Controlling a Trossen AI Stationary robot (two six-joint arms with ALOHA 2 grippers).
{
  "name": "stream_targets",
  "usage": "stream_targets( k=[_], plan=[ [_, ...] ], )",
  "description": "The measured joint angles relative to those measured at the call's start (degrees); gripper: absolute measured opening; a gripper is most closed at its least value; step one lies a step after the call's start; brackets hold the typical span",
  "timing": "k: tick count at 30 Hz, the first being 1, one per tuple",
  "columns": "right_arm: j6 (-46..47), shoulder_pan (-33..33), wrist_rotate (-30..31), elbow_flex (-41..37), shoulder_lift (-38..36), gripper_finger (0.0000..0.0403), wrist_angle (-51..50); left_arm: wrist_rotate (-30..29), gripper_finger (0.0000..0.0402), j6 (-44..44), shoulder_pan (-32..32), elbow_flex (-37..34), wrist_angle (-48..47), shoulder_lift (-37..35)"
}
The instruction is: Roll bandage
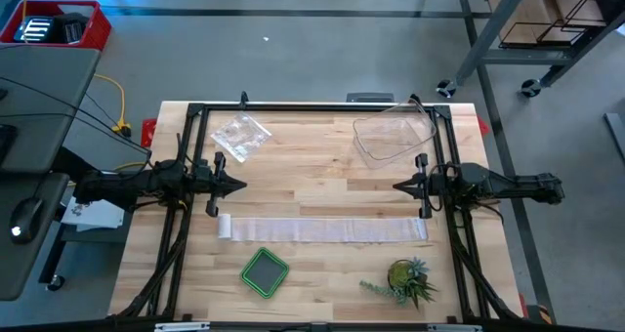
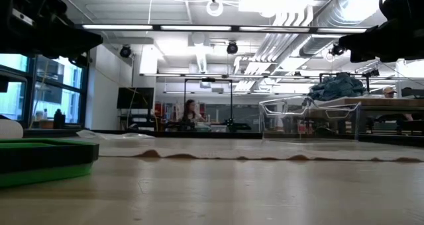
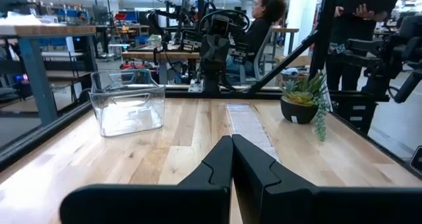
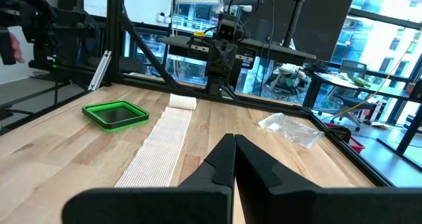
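White gauze bandage (image 1: pixel 322 230) stretched flat across the wooden surface (image 1: pixel 312 176), small rolled end on the left side, between left pincer (image 1: pixel 240 186) and right pincer (image 1: pixel 398 186), both pressed together, hovering, holding nothing.

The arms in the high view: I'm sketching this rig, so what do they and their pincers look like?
Both arms are dark, nearly black, slim and jointed, with black cables trailing along them. The left pincer and right pincer each end in two matte black, wedge-shaped fingers tapering to a point. No markings show.
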Motion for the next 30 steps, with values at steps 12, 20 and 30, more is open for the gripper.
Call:
stream_targets(
  k=[12,20,30],
  plan=[
    [0.0,0.0,0.0,0.01,0.0,0.0,-0.01,-27.42,0.0001,-25.81,-0.03,0.02,39.21,3.51],
    [-0.01,0.0,-0.01,0.0,0.0,0.0,0.0,-24.73,0.0001,-37.99,0.81,5.37,38.72,19.02],
    [-5.19,-0.22,2.49,0.01,0.05,0.0,0.15,-14.35,0.0001,-21.19,2.11,35.97,26.43,50.63]
  ],
)
